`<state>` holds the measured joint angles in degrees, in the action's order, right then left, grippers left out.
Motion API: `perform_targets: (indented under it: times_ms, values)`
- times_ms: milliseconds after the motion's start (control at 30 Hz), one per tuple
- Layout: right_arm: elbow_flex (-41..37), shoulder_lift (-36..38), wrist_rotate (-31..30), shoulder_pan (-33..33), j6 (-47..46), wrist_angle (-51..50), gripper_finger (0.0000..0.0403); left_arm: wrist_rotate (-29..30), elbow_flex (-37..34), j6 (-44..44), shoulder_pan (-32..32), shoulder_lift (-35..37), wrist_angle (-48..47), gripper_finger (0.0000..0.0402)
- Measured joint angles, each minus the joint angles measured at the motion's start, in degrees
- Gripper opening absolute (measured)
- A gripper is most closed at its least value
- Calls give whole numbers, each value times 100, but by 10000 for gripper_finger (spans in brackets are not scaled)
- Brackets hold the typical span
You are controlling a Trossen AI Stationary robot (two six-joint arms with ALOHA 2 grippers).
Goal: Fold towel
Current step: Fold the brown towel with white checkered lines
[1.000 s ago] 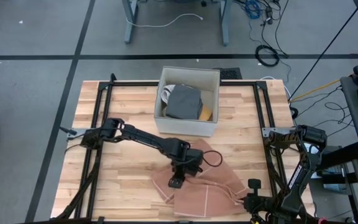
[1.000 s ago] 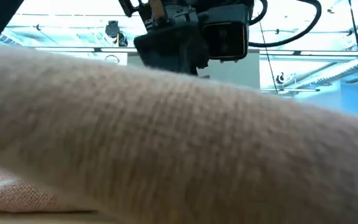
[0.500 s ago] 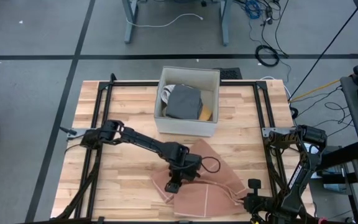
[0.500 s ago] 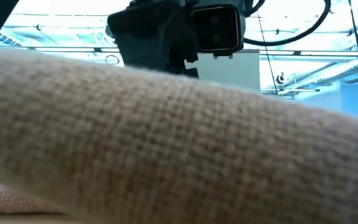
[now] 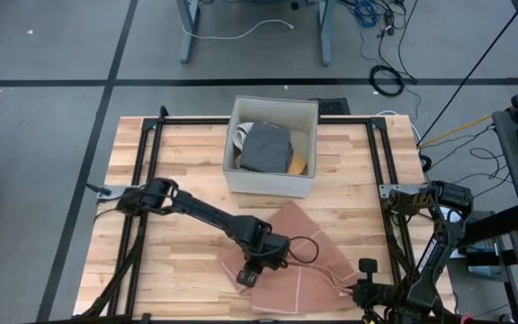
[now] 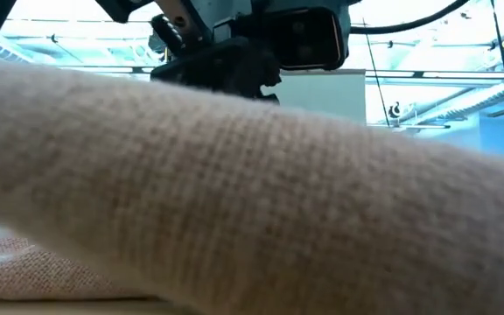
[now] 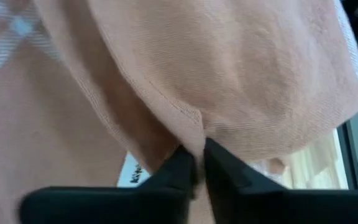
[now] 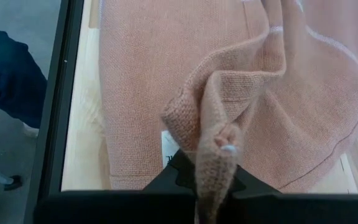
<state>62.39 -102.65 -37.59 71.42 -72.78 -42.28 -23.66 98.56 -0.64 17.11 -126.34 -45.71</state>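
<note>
The salmon-pink towel [image 5: 299, 261] lies crumpled near the middle of the table's near edge. It fills the low view [image 6: 234, 201] as a raised fold. My left gripper [image 5: 249, 276] stands at the towel's near-left edge, shut on a hemmed edge [image 7: 197, 171]. My right gripper [image 5: 360, 290] stands at the towel's near-right end, by the table's near edge, shut on a bunch of cloth [image 8: 205, 177]. My left gripper pinches the towel's hemmed edge [image 7: 194, 134] between its two fingers, slanting down from above. One layer or several, I cannot tell. The cloth beside the hold runs slack onto the rest of the towel. My right gripper pinches a bunched-up end of the towel [image 8: 213, 149] between its two fingers, several layers gathered together. The fingers slant down toward the table. From the hold the cloth runs slack to the part that lies on the table [image 8: 166, 74].
A beige open box [image 5: 272, 148] with folded cloth inside stands at the table's far middle. Black frame rails [image 5: 142, 180] run along the left and right sides. A person's leg in blue [image 8: 5, 68] stands beyond the table's edge. Bare wood [image 5: 178, 252] lies left of the towel.
My left gripper has gone toward the table's near edge and a little to the left, along the towel to its near-left edge. My right gripper has kept still. The bulk of the towel has stayed where it was.
</note>
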Motion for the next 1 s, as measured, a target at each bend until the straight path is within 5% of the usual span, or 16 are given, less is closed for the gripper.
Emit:
perform_targets:
  times_ms: [100, 600, 1000]
  values:
    - [0, 0, -54, -2, 68, 0, 0, 0, 0, -62, 52, 0, 0, 10]
    - [0, 429, -1506, -48, 980, -4, 0, 31, 1278, -298, 71, 419, -728, 2]
    - [0, 2188, -3016, -46, 3563, 255, 0, 1993, 2087, -147, 269, 1852, -2088, 1]
